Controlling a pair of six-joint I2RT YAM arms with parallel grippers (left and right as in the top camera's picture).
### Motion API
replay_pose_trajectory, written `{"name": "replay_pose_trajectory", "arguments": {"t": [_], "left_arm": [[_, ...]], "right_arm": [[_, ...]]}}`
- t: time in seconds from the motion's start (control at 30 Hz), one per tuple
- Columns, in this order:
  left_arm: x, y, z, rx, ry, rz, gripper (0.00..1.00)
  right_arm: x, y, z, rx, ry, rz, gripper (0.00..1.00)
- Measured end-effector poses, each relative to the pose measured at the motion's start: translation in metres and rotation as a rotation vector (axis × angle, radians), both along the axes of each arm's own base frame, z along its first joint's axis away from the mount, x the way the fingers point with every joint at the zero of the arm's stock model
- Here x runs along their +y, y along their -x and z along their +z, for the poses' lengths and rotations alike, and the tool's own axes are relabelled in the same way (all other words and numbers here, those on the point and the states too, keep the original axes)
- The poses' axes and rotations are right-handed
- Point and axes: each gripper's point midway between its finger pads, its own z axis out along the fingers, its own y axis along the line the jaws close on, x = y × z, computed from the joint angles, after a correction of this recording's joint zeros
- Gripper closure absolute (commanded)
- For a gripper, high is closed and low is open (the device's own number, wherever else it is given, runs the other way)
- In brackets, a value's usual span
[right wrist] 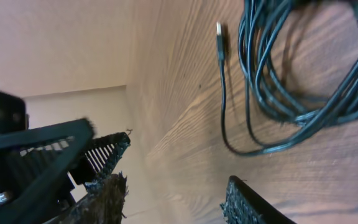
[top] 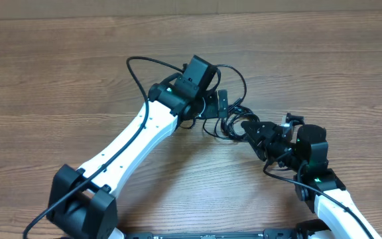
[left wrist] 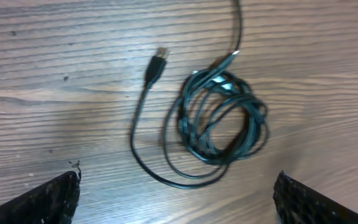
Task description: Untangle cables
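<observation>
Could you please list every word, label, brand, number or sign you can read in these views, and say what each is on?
None: no readable text in any view. The cables, the silver-tipped plug, the wooden table and the white arm link show no legible marking.

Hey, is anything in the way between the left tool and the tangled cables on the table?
Nothing visible does. In the left wrist view the left tool is open wide above the table, and only bare wood lies between its fingers and the coiled cables. A loose plug lies beside the coil.
</observation>
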Motion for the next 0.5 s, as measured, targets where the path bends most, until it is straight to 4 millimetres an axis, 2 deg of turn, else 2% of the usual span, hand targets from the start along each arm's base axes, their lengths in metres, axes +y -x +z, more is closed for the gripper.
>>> {"name": "replay_pose_trajectory", "arguments": {"t": [0.27,0.5], "left_arm": [[0.003,-0.003,-0.032,0.046,-0.071,-0.008,0.01],[0.004,-0.003,-0.037,0.056,-0.079,-0.010,0.01]], "right_arm": [[-0.012,-0.004,-0.012,-0.065,0.152,-0.005,0.47],[-0.028,0.002,-0.034,-0.034,0.313,-0.002,0.46]]}}
